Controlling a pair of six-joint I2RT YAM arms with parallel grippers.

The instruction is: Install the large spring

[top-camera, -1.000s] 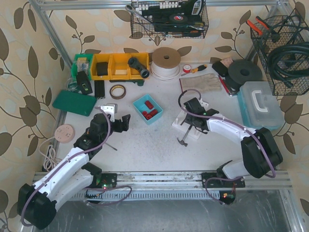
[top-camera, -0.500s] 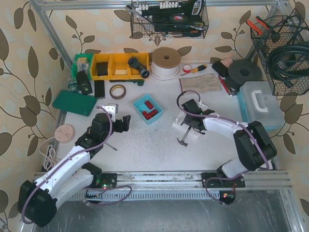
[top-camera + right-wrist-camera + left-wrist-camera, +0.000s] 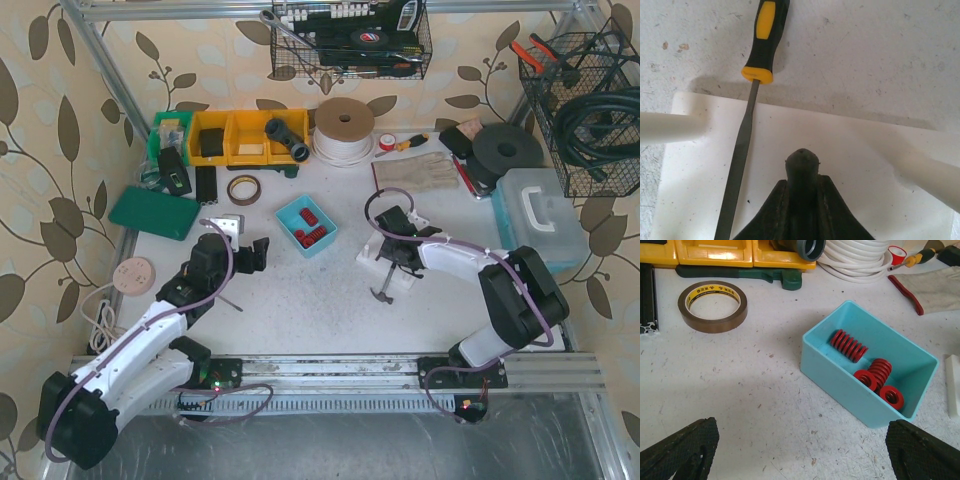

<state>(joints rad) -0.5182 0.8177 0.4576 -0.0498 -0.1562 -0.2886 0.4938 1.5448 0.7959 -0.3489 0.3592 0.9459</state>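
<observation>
Several red springs lie in a teal bin (image 3: 840,380) (image 3: 307,224); the longest, the large spring (image 3: 848,346), lies on its side at the bin's far end. My left gripper (image 3: 802,450) (image 3: 246,253) hovers open just short of the bin, nothing between its fingers (image 3: 685,447). My right gripper (image 3: 801,187) (image 3: 393,240) is over the white plate (image 3: 860,150) (image 3: 392,270) and is shut on a dark rod (image 3: 801,162) whose rounded tip pokes out between the jaws. White pegs (image 3: 670,127) stand up from both sides of the plate.
A file with a yellow-black handle (image 3: 765,30) lies across the plate's left part. Brown tape roll (image 3: 712,306), yellow bins (image 3: 235,137), white hose coil (image 3: 344,130), gloves (image 3: 420,172) and a clear case (image 3: 540,215) ring the work area.
My right gripper has closed onto the dark rod and its arm has lowered slightly over the plate. The left arm has barely moved.
</observation>
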